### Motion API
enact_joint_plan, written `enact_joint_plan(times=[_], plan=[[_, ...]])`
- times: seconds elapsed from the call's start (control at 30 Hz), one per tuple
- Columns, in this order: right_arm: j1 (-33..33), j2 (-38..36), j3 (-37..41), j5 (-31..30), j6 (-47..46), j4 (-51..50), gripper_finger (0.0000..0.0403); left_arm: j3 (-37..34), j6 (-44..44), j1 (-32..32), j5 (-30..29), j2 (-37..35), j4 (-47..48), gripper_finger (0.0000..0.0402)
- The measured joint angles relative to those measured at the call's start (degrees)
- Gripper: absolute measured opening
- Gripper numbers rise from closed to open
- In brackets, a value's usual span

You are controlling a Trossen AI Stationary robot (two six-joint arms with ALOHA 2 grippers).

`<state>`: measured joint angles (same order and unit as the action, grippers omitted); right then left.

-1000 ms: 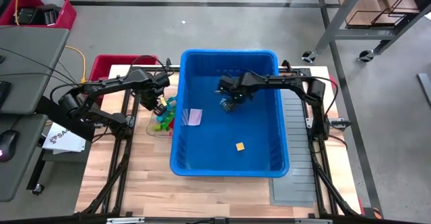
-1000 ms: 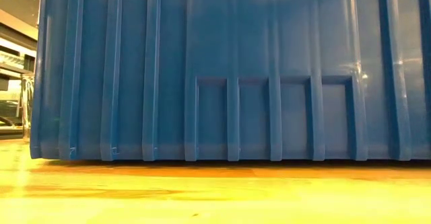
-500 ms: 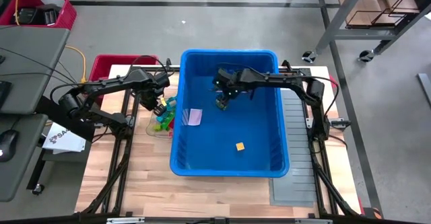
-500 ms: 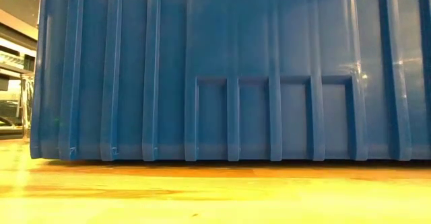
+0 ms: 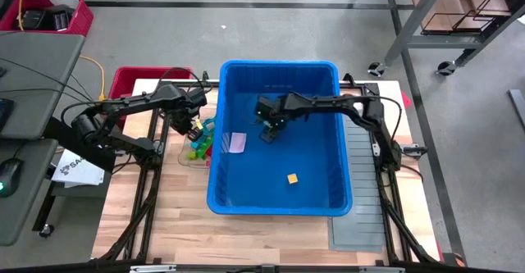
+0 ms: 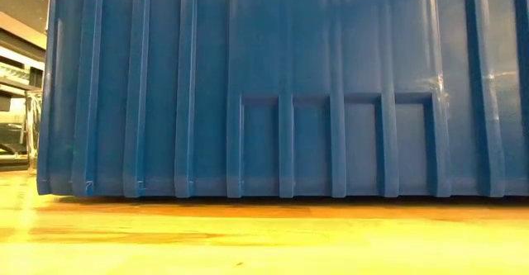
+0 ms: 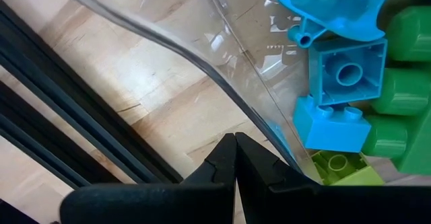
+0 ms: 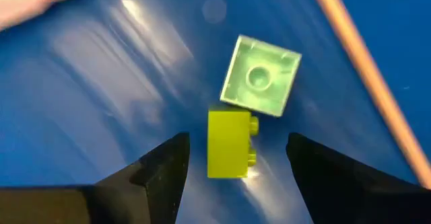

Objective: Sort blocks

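A: Right tool (image 5: 267, 134) first, high view: it sits low inside the blue bin (image 5: 246, 70), arm reaching in over the far right rim, wrist bent down. Left tool (image 5: 195, 128) waits outside the bin's left wall, above a clear tray (image 5: 185, 156) of blocks (image 5: 199, 146). One orange block (image 5: 292, 178) lies alone on the bin floor, well apart.

B: Low view?

A: Only the bin's ribbed wall on the wooden surface (image 6: 264, 234). No arm shows.

B: Left wrist view?

A: Fingers (image 7: 222, 158) clenched tip to tip, grasping nothing, right at the tray's rim. Teal block (image 7: 345, 70) and green ones lie inside.

B: Right wrist view?

A: Fingers (image 8: 165, 167) spread wide, released, straddling a yellow-green block (image 8: 229, 144) without touching. Pale green block (image 8: 261, 76) sits just beyond. Probably lined up so closing takes the nearer one only.
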<state>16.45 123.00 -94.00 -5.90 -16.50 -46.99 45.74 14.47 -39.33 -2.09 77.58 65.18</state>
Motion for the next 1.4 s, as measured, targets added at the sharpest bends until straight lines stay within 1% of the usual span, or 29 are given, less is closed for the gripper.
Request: enact_joint_plan(times=[0.17, 0.23, 0.3, 0.37, 0.43, 0.47, 0.53, 0.63, 0.73, 0.83, 0.93, 1.0, 1.1, 1.23, 1.4], plan=[[-0.09, 2.69, -0.01, 0.02, -0.77, -0.24, 0.0242, 0.00, 0.13, 0.00, 0.04, 0.00, 0.36, 0.0000], [-0.09, 3.21, -0.18, 0.04, -1.82, -1.34, 0.0231, 0.00, 0.01, 0.00, 0.05, -0.01, 0.40, 0.0000], [-0.39, 3.25, -0.22, -1.15, -2.76, -2.13, 0.0197, 0.00, 0.01, 0.00, 0.04, 0.01, 0.36, 0.0000], [-0.89, 2.83, -0.20, -2.08, -2.49, -2.55, 0.0138, 0.00, -0.01, 0.00, 0.07, 0.01, 0.21, 0.0000], [-1.28, 1.83, -0.21, -2.60, -1.48, -3.88, 0.0069, 0.00, -0.03, 0.00, 0.07, 0.00, -0.21, 0.0000], [-1.38, 1.21, -0.48, -2.79, -0.99, -4.42, 0.0061, 0.00, -0.03, 0.00, 0.05, 0.00, -0.43, 0.0000], [-1.60, -0.28, -1.56, -3.71, -0.51, -4.05, 0.0064, 0.00, -0.03, 0.00, 0.00, 0.00, -0.72, 0.0000], [-2.34, -2.92, -3.38, -7.41, -1.17, -8.04, 0.0064, 0.00, -0.06, 0.00, -0.03, 0.00, -0.88, 0.0000], [-3.52, -5.94, -5.41, -10.76, -0.56, -10.02, 0.0064, 0.00, -0.09, 0.00, -0.10, -0.02, -0.94, 0.0000], [-4.57, -9.41, -8.21, -11.73, -2.63, -8.36, 0.0064, 0.00, -0.12, 0.00, -0.15, 0.00, -1.08, 0.0000], [-6.11, -11.36, -10.75, -12.01, -4.82, -2.36, 0.0064, 0.00, -0.12, 0.00, -0.13, 0.01, -1.22, 0.0000], [-7.32, -11.37, -13.07, -11.97, -6.26, 1.69, 0.0064, 0.00, -0.12, 0.00, -0.15, 0.00, -1.30, 0.0000], [-9.31, -11.16, -15.46, -11.81, -7.64, 10.60, 0.0064, 0.00, -0.12, 0.00, -0.15, 0.01, -1.31, 0.0000], [-11.25, -10.82, -15.87, -10.14, -10.62, 20.20, 0.0064, 0.00, -0.12, 0.00, -0.15, 0.00, -1.30, 0.0000], [-12.44, -10.80, -15.86, -10.15, -13.35, 21.75, 0.0064, 0.00, -0.12, 0.00, -0.13, 0.01, -1.28, 0.0000]])
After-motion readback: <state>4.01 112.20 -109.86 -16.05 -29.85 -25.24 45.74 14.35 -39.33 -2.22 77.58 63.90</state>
